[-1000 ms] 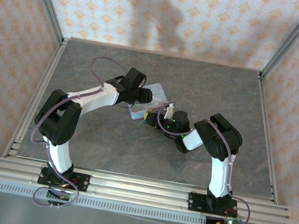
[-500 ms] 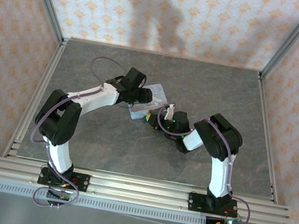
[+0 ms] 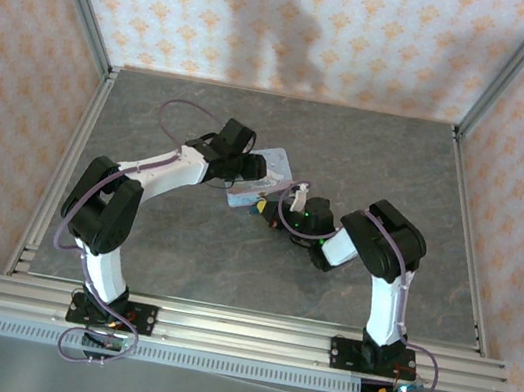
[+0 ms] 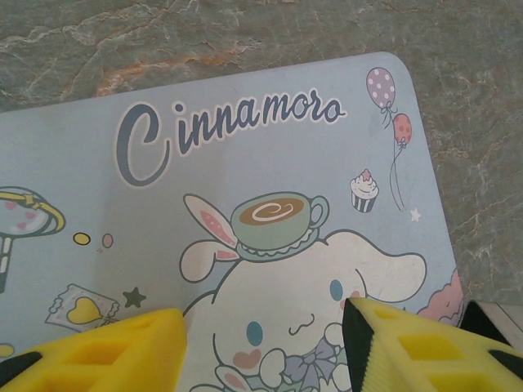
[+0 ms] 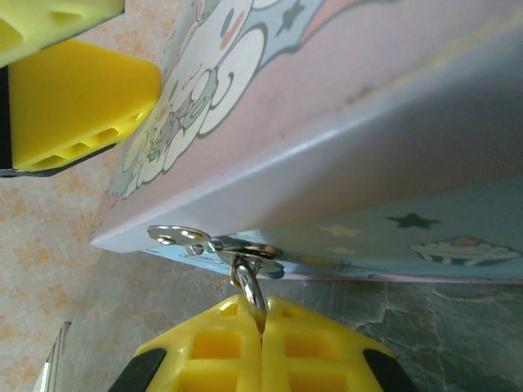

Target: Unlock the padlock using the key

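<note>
On the grey desk [image 3: 183, 243], two arms are reaching in toward the middle: the left arm [image 3: 160, 170] from one side and the right arm [image 3: 385, 248] from the other. A pale blue tin [image 4: 270, 147] is lying flat between them, and a white cartoon dog with a cup on its head is showing on the lid. The left hand [image 4: 263, 327] is sitting over the lid. Its yellow fingers [image 4: 122, 347] are standing wide apart and are gripping nothing. I cannot tell if they are pressing on the lid or only hanging just above it. The right hand [image 5: 261, 314] is waiting at the tin's front side, low by the desk. Its fingers are squeezing tight together. A small shiny clasp [image 5: 216, 242] is sticking out under the lid's edge. The padlock [image 5: 248, 287] is hanging from that clasp, and its thin metal loop is going down into the right hand's pinch. The rest of it is hiding between the fingers.
</note>
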